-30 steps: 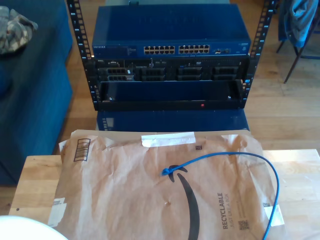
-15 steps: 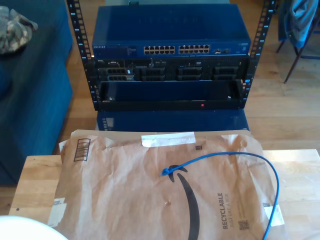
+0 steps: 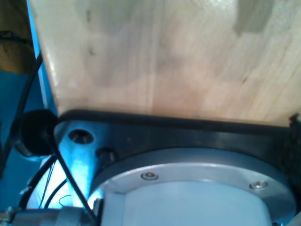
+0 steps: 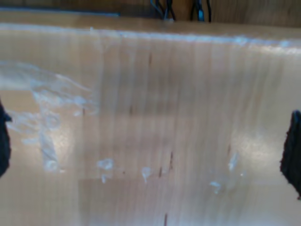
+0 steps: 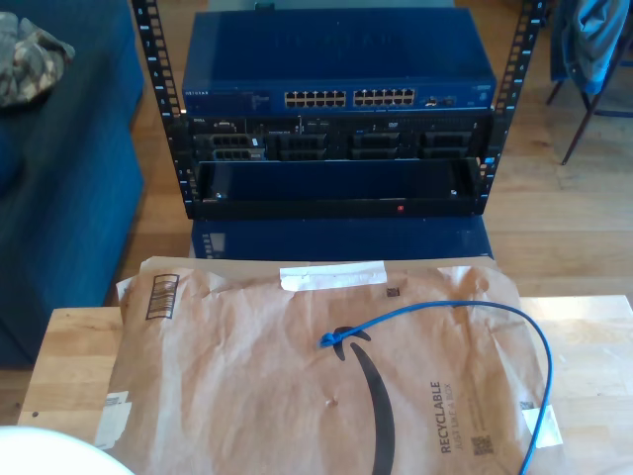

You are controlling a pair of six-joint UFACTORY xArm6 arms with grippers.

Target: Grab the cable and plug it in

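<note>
The bright blue cable [image 5: 465,309] lies loose on a brown paper mailer [image 5: 247,386] on the wooden table [image 5: 69,346]. One blue-booted plug [image 5: 328,340] rests near the mailer's middle. From there the cable arcs toward the exterior view's right and runs down off the lower edge. Beyond the table, a blue network switch [image 5: 237,99] with two blocks of ports [image 5: 351,98] sits in a rack. My second gripper [image 4: 148,150] hovers over bare wood, open, its dark fingertips [image 4: 292,150] far apart with nothing between them. The first wrist view looks at wood [image 3: 160,56] and a grey arm flange [image 3: 188,183].
Black servers [image 5: 336,143] and an open black shelf [image 5: 336,188] fill the rack under the switch. A blue sofa [image 5: 59,178] stands at the exterior view's left. A white rounded part [image 5: 40,450] sits at that view's lower left corner. Thin black cables [image 3: 51,141] run by the flange.
</note>
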